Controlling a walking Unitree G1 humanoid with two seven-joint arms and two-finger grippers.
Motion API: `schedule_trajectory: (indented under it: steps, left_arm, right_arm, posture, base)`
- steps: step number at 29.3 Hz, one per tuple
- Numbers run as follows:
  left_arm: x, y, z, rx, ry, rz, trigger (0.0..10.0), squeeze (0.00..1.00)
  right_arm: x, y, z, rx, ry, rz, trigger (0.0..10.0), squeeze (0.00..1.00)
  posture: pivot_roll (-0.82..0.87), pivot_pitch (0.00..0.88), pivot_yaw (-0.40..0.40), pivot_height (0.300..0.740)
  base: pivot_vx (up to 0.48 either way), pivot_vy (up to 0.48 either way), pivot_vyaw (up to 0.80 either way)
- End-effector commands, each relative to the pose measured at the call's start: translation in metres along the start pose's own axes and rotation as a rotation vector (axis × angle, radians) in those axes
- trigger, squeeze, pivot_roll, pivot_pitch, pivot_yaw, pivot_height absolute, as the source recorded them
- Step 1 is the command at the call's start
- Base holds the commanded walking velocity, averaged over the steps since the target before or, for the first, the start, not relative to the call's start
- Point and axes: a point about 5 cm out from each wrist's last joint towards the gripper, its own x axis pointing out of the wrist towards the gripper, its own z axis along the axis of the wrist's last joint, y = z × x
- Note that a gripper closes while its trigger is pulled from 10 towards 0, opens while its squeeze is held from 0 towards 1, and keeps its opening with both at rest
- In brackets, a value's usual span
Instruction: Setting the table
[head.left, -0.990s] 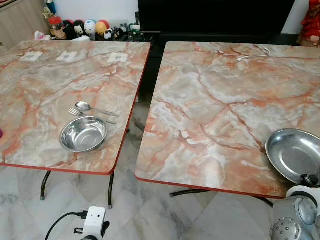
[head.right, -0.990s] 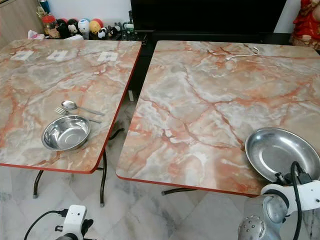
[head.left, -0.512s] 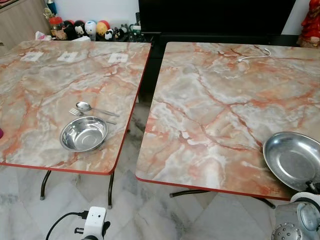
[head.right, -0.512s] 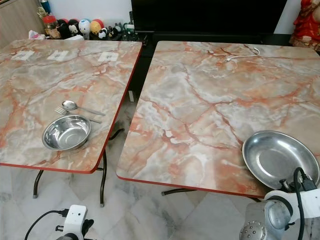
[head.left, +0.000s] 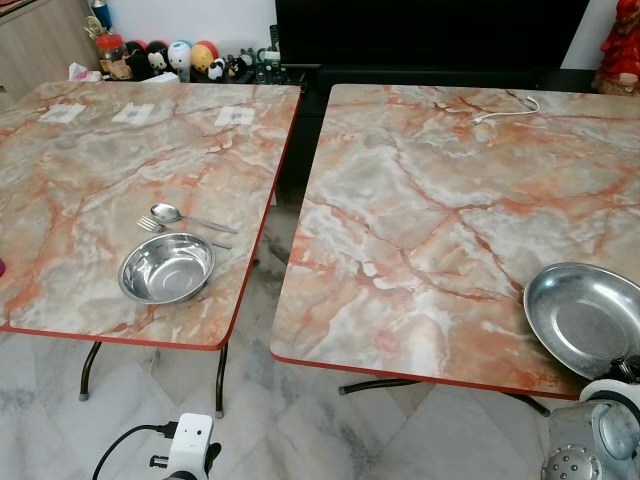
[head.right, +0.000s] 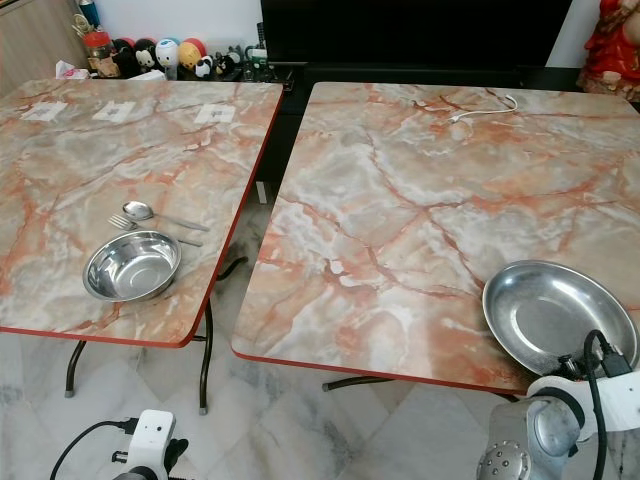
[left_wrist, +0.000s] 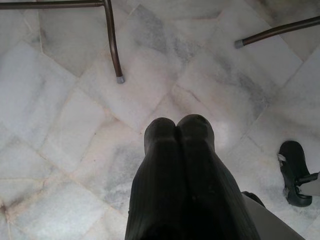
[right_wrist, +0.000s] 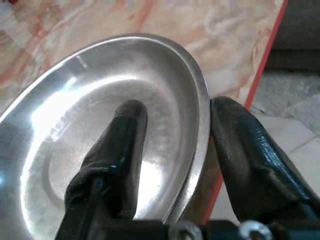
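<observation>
A shallow steel plate (head.right: 558, 315) lies at the front right corner of the right marble table (head.left: 430, 200), its rim reaching the red edge. My right gripper (right_wrist: 177, 107) is shut on the plate's near rim: one finger (right_wrist: 120, 150) lies inside the plate (right_wrist: 90, 120), the other (right_wrist: 250, 150) under it. On the left table (head.left: 90, 160) a steel bowl (head.left: 167, 267) stands near the front edge, with a spoon (head.left: 167, 213) and a fork (head.left: 150, 224) just behind it. My left gripper (left_wrist: 177, 122) hangs shut over the floor.
A floor gap (head.left: 285, 190) separates the two tables. A white cable (head.left: 505, 108) lies at the right table's back. Paper labels (head.left: 235, 116) sit at the left table's back, toys (head.left: 180, 55) behind them. Table legs (left_wrist: 112, 42) stand on the marble floor.
The plate has slid a little left and toward the table's front edge with my right gripper on it. My right arm sits at about the same height in view. The left arm has stayed still.
</observation>
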Motion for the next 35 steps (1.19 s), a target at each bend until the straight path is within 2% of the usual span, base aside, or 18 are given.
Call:
schedule_trajectory:
  steps: [1, 5, 7, 8, 13, 14, 15, 16, 19, 20, 25, 28, 29, 34, 35]
  left_arm:
    - [-0.003, 0.002, -0.009, 0.014, 0.036, 0.003, 10.0, 0.00]
    - [-0.003, 0.002, -0.009, 0.013, 0.036, 0.003, 10.0, 0.00]
    - [-0.003, 0.002, -0.009, 0.011, 0.036, 0.002, 10.0, 0.00]
    - [-0.003, 0.002, -0.009, 0.011, 0.036, 0.001, 10.0, 0.00]
    - [-0.003, 0.001, -0.009, 0.011, 0.035, 0.000, 10.0, 0.00]
    - [-0.003, 0.001, -0.008, 0.010, 0.033, 0.000, 10.0, 0.00]
    - [-0.003, 0.001, -0.008, 0.009, 0.033, 0.000, 10.0, 0.00]
    - [-0.002, 0.000, -0.008, 0.009, 0.032, 0.001, 10.0, 0.00]
    - [-0.002, 0.000, -0.008, 0.009, 0.032, 0.001, 10.0, 0.00]
    - [-0.002, -0.001, -0.008, 0.010, 0.033, 0.001, 10.0, 0.00]
    - [-0.002, -0.001, -0.007, -0.003, 0.032, 0.009, 10.0, 0.00]
    - [-0.002, 0.001, -0.007, -0.028, 0.033, 0.029, 10.0, 0.00]
    - [-0.002, 0.003, -0.007, -0.032, 0.033, 0.036, 10.0, 0.00]
    - [-0.002, 0.008, -0.007, -0.057, 0.036, 0.058, 10.0, 0.00]
    - [-0.003, 0.012, -0.007, -0.094, 0.037, 0.083, 10.0, 0.00]
  right_arm:
    - [-0.002, 0.006, 0.009, -0.007, -0.049, 0.035, 10.0, 0.00]
    - [-0.004, 0.006, 0.016, -0.056, -0.111, 0.038, 10.0, 0.00]
    - [-0.005, 0.002, 0.019, -0.099, -0.146, 0.022, 10.0, 0.00]
    - [-0.006, -0.002, 0.021, -0.148, -0.169, 0.003, 10.0, 0.00]
    - [-0.008, -0.003, 0.023, -0.223, -0.194, 0.038, 10.0, 0.00]
    - [-0.009, 0.004, 0.026, -0.294, -0.229, 0.107, 10.0, 0.00]
    - [-0.010, 0.011, 0.027, -0.314, -0.242, 0.163, 10.0, 0.00]
    - [-0.012, 0.027, 0.024, -0.345, -0.232, 0.302, 10.0, 0.00]
    - [-0.016, 0.042, 0.019, -0.365, -0.208, 0.438, 10.0, 0.00]
    - [-0.026, 0.063, 0.010, -0.385, -0.172, 0.629, 10.0, 0.00]
    - [-0.032, 0.077, 0.002, -0.404, -0.144, 0.729, 10.0, 0.00]
    - [-0.037, 0.086, -0.007, -0.421, -0.079, 0.857, 10.0, 0.00]
    - [-0.041, 0.093, -0.011, -0.476, -0.089, 0.946, 10.0, 0.00]
    - [-0.041, 0.098, -0.016, -0.539, -0.097, 0.999, 10.0, 0.00]
    - [-0.038, 0.100, -0.019, -0.567, -0.097, 1.009, 10.0, 0.00]
  posture:
    - [-0.05, 0.063, 0.008, 0.740]
    - [-0.05, 0.063, 0.008, 0.740]
    - [-0.05, 0.063, 0.007, 0.740]
    - [-0.05, 0.064, 0.008, 0.740]
    - [-0.06, 0.066, 0.008, 0.740]
    - [-0.06, 0.067, 0.007, 0.740]
    - [-0.06, 0.066, 0.005, 0.740]
    - [-0.06, 0.067, 0.005, 0.740]
    - [-0.06, 0.067, 0.005, 0.740]
    - [-0.07, 0.068, 0.006, 0.740]
    - [-0.06, 0.068, 0.005, 0.740]
    - [-0.06, 0.067, 0.009, 0.740]
    - [-0.06, 0.066, 0.010, 0.740]
    - [-0.05, 0.063, 0.007, 0.740]
    - [-0.05, 0.060, 0.006, 0.740]
  base:
    - [0.000, 0.000, 0.00]
    - [0.000, 0.000, 0.00]
    - [0.000, 0.000, 0.00]
    - [0.000, 0.000, 0.00]
    - [0.000, 0.000, 0.00]
    - [0.000, 0.000, 0.00]
    - [0.000, 0.000, 0.00]
    - [0.000, 0.000, 0.00]
    - [0.000, 0.000, 0.00]
    - [0.000, 0.000, 0.00]
    - [0.000, 0.000, 0.00]
    - [0.000, 0.000, 0.00]
    - [0.000, 0.000, 0.00]
    - [0.000, 0.000, 0.00]
    - [0.000, 0.000, 0.00]
